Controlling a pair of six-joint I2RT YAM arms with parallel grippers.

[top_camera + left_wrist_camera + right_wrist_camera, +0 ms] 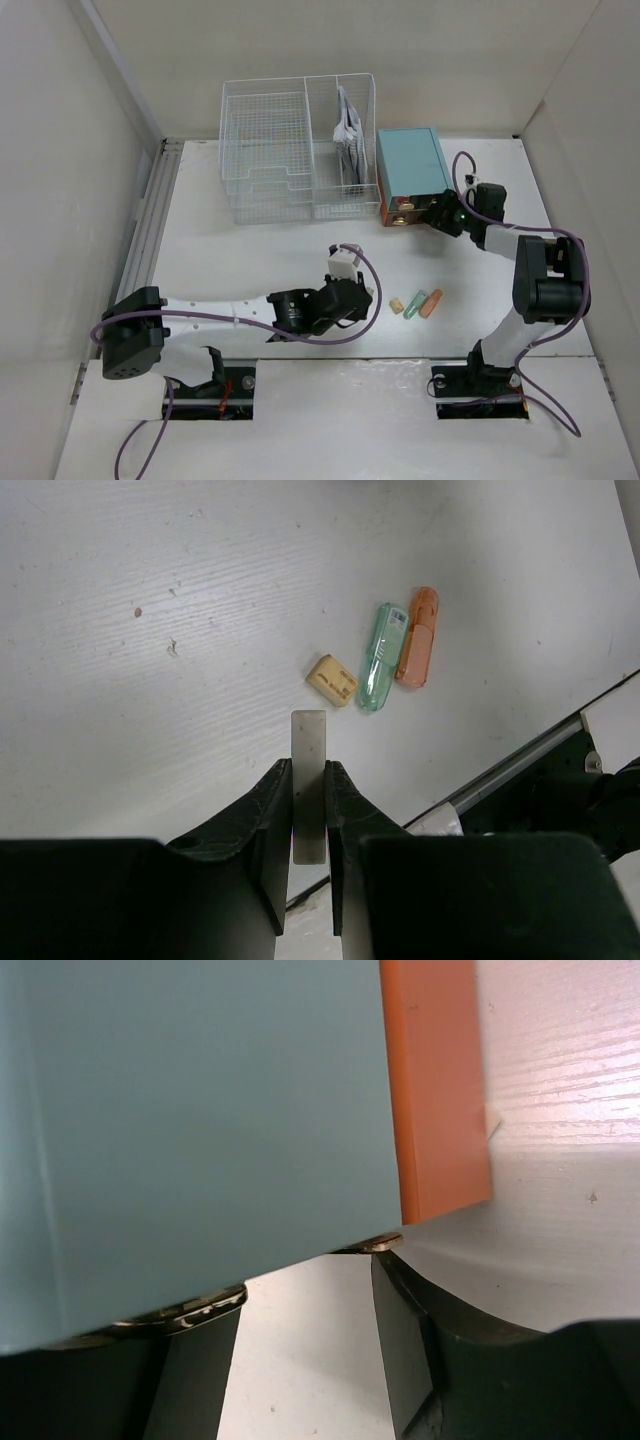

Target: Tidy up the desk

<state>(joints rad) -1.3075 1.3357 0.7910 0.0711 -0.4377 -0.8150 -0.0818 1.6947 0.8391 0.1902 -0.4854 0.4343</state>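
While the left gripper (309, 777) is clamped on a thin flat pale strip (309, 735) that pokes straight out past its jaws, the right gripper (300, 1285) is parked right up against the teal drawer box (410, 160), at its orange front (435, 1090). Its jaws sit apart with bare tabletop showing between them. The tips disappear under the box's edge next to a couple of brass knobs (195, 1308) though, so honestly can't tell if they're touching anything.

The desk (250, 250) is the big scuffed white surface under everything, running from the arm bases to the back wall. Near its middle lie three little bits side by side: a tan block (332, 679), a clear green capsule-shaped piece (381, 657) and a clear orange one (417, 637), the last two touching. At the back a white wire-mesh rack (270, 150) stands just beside the teal box, with a striped grey-and-white cloth in the end nearest it.
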